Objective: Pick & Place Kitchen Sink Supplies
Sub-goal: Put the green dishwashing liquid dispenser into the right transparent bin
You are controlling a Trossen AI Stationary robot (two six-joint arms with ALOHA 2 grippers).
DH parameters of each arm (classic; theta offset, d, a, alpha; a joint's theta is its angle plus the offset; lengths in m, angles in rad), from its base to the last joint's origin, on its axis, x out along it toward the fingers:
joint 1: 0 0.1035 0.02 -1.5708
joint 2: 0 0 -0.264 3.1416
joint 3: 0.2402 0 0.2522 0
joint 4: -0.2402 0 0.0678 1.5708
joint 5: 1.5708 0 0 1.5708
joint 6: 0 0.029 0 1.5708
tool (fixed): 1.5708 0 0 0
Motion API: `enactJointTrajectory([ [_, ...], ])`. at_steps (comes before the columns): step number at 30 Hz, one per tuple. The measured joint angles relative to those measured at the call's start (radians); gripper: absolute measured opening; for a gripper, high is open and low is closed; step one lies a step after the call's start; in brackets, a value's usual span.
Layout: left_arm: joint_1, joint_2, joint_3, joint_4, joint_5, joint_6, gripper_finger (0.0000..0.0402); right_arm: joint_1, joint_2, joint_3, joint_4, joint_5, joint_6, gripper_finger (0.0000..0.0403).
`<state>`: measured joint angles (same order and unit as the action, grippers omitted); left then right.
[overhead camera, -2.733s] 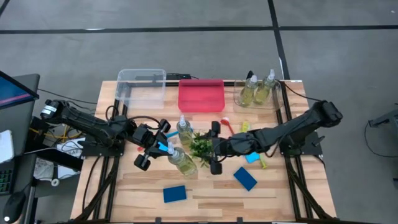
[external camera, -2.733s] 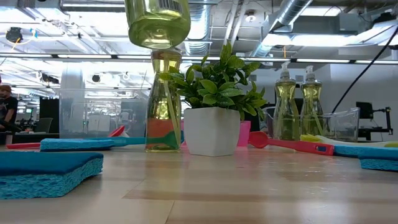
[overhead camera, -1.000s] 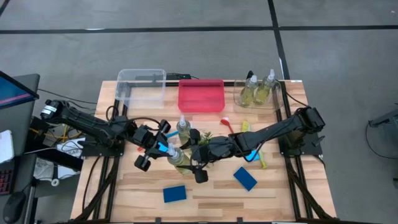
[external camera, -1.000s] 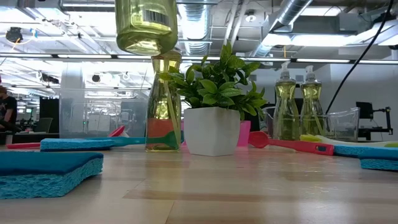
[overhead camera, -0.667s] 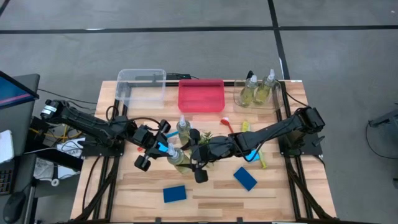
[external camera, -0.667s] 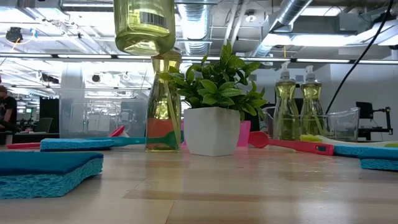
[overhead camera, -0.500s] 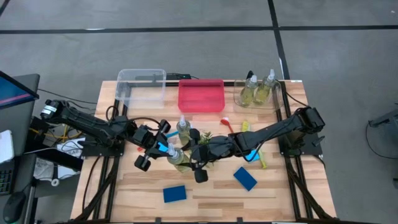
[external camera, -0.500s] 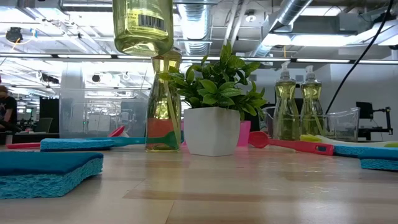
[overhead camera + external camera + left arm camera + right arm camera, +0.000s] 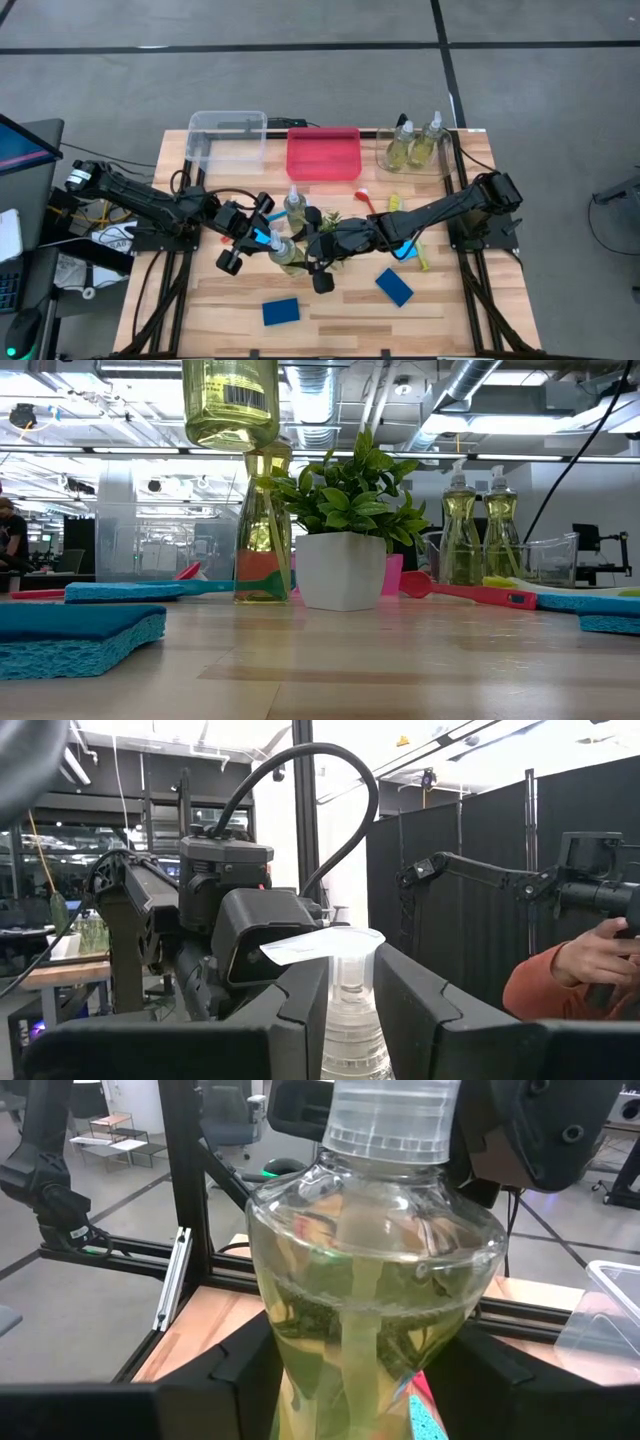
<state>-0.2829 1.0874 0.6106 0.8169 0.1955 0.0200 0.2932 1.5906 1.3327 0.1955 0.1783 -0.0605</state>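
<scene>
A clear pump bottle [image 9: 287, 256] of yellow-green liquid hangs in the air between my two grippers; the low view shows only its base [image 9: 232, 402], well above the table. My left gripper [image 9: 266, 241] is shut on it from the left. My right gripper [image 9: 304, 257] meets it from the right. A second bottle [image 9: 295, 205] stands on its base behind it. Blue sponges [image 9: 281, 312] [image 9: 394, 287] lie flat on the near part of the table. A red brush [image 9: 365, 200] and a yellow brush [image 9: 421, 262] lie on the table to the right. My left gripper [image 9: 352, 1020] pinches the bottle's neck [image 9: 350, 978] just under the pump head, one finger [image 9: 300, 1010] on each side. It comes in level from the table's left. The bottle stays upright and clear of the table. My right gripper [image 9: 365, 1385] has its fingers [image 9: 245, 1370] against both sides of the bottle's liquid-filled body [image 9: 370, 1280], below its widest part. It comes in level from the table's right, opposite the left gripper.
A potted green plant [image 9: 345, 500] stands under my right arm. At the far edge are a clear bin [image 9: 228, 135], a pink bin [image 9: 323, 153] and a clear container [image 9: 415, 148] holding two bottles. Another sponge [image 9: 405, 252] lies under the right arm.
The held bottle has shifted slightly toward the left in the low view and come down a little, bringing more of its barcode label into view. The left arm has stayed almost where it was, but the right arm has moved left to the bottle.
</scene>
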Motion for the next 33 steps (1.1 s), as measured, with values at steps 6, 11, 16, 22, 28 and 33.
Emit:
enactJointTrajectory([
  [6,0.0,0.0,0.0,-0.002,0.0,-0.001,0.0079,0.0,0.0,0.0,0.0,0.002,0.0,0.0199],
  [11,0.0,-0.001,0.0,-0.012,0.0,-0.002,0.0105,0.0,0.0,0.0,-0.001,0.002,-0.002,0.0199],
  [16,0.0,-0.001,0.001,-0.026,-0.002,-0.002,0.0147,0.0,0.0,-0.001,-0.005,0.003,-0.002,0.0199],
  [22,0.001,-0.01,0.002,-0.077,-0.016,-0.002,0.0178,0.001,0.0,-0.002,-0.019,0.002,-0.002,0.0197],
  [28,0.004,-0.066,0.002,-0.164,-0.019,0.0,0.0181,0.001,0.0,-0.002,-0.018,0.002,-0.002,0.0197],
  [33,0.004,-0.131,0.002,-0.257,-0.019,0.002,0.0181,0.001,0.0,-0.002,-0.018,0.002,-0.002,0.0196],
])
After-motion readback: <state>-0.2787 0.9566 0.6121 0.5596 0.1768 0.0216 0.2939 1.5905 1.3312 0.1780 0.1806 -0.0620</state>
